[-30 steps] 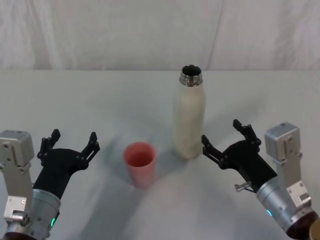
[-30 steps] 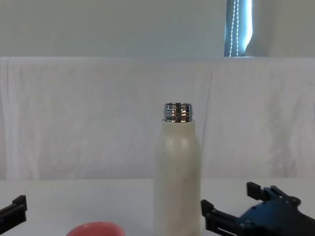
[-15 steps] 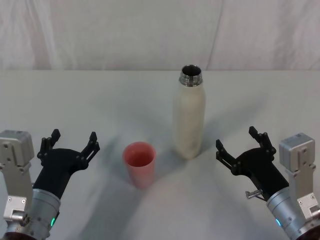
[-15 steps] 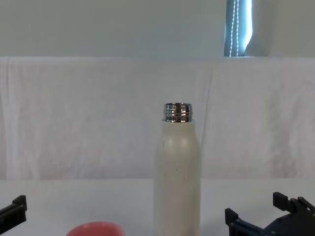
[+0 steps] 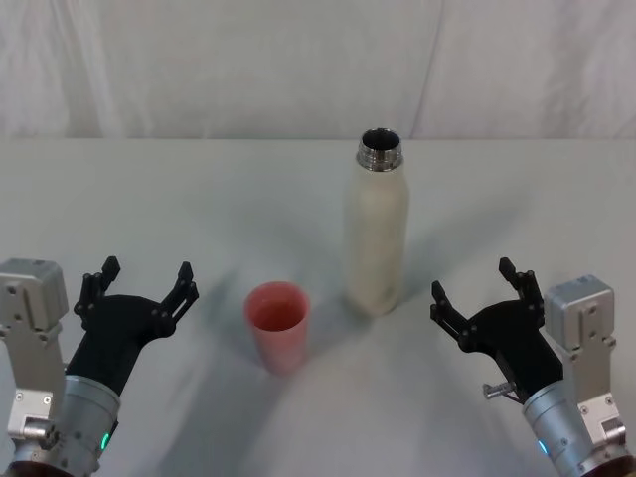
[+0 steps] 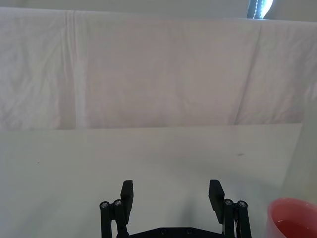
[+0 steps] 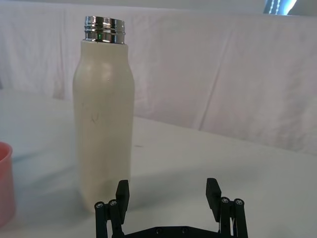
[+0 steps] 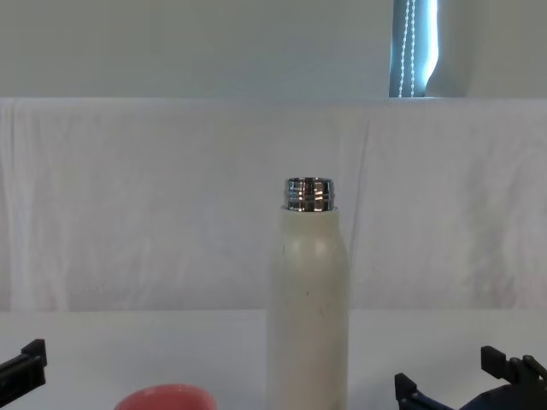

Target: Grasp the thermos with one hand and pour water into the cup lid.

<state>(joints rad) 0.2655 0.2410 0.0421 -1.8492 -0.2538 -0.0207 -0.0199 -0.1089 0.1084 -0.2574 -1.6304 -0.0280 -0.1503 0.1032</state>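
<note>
No readable text, label or number appears anywhere.

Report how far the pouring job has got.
Nothing looks done: the thermos stands upright and uncapped, the cup lid beside it. In hand: nothing; the right end effector sits open, apart from the thermos, the left end effector open and idle. Grasping and pouring remain.

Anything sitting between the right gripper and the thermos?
No. In the head view only bare white table separates the open right gripper from the upright thermos.
</note>
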